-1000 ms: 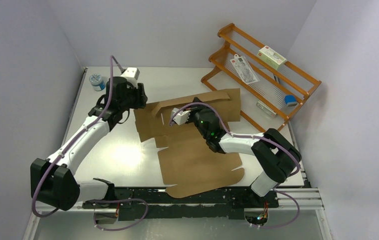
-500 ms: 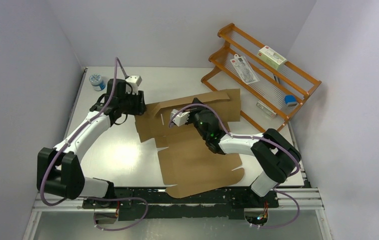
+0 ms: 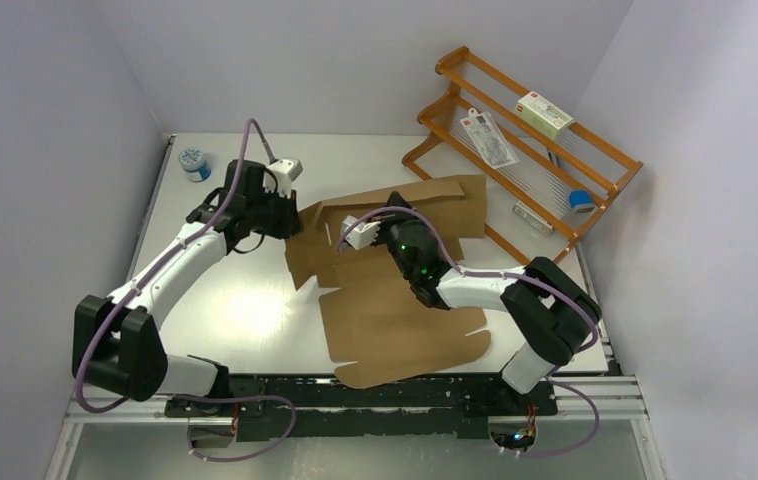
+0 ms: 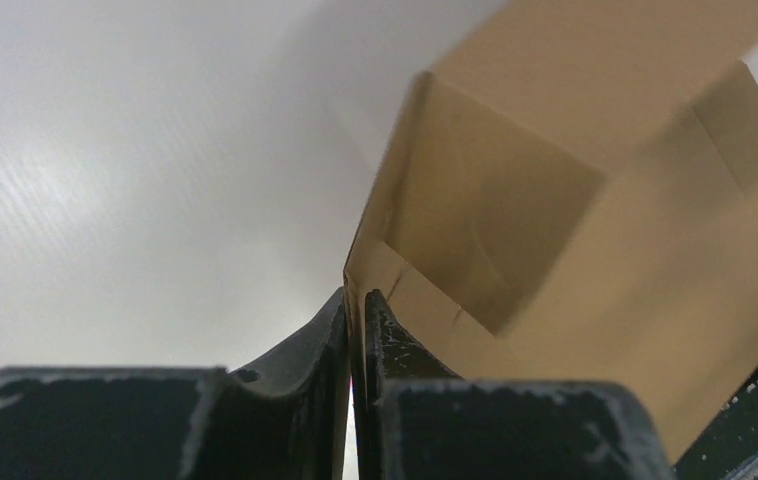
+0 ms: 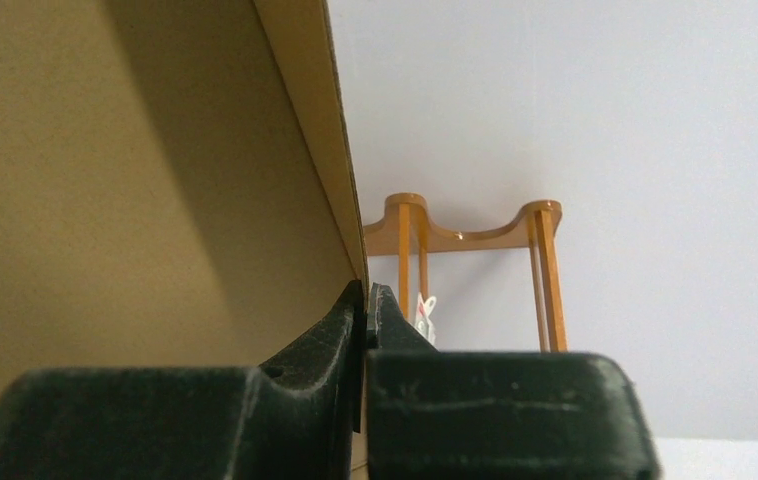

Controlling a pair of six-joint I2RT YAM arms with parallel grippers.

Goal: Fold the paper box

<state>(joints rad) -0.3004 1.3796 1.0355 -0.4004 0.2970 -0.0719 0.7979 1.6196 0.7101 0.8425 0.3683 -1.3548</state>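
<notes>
The paper box (image 3: 395, 315) is a brown cardboard sheet lying mid-table, its far part raised into walls. My left gripper (image 3: 292, 222) is shut on the upright edge of the left flap. In the left wrist view the thin cardboard edge sits pinched in that gripper (image 4: 357, 296), and the folded panels (image 4: 575, 200) rise beyond it. My right gripper (image 3: 345, 238) is shut on the edge of a raised wall near the sheet's middle. The right wrist view shows that gripper (image 5: 365, 290) clamping the board (image 5: 135, 180).
A wooden rack (image 3: 525, 150) stands at the back right, also seen past the board as a wooden rack (image 5: 465, 240). It holds a white carton with a red label (image 3: 543, 112), a flat packet (image 3: 490, 138) and a blue item (image 3: 581, 200). A small round tin (image 3: 193, 161) sits back left.
My left gripper went from open to shut on the left flap's edge and moved right, standing the flap up. The sheet shifted slightly right. The right gripper kept its hold.
</notes>
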